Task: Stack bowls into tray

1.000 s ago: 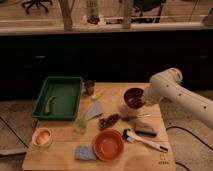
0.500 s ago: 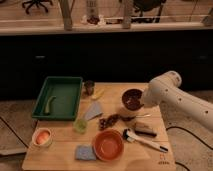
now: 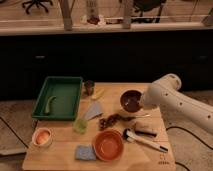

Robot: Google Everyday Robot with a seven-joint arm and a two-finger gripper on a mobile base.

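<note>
Arm's smooth white shell [image 3: 161, 92] has shifted slightly toward 9 o'clock, nearer dark glossy bowl [image 3: 131, 100] at table's 2 o'clock. Gripper [image 3: 142, 103] at that bowl's right rim, hidden behind shell; cannot tell claw state. Rectangular green plastic tray [image 3: 65, 100] at 10 o'clock. Round orange bowl [image 3: 108, 144] at 6 o'clock, small pale bowl [image 3: 42, 136] at 8 o'clock. Wooden table [image 3: 55, 157]: corner mark [image 3: 161, 161] at 5 o'clock unreadable. Arm cut off at right edge.

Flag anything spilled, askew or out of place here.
Nothing looks spilled or tipped. One oddity: the green tray holds a small green item, which may obstruct stacking. The gripper is at the right edge of the brown bowl.
</note>
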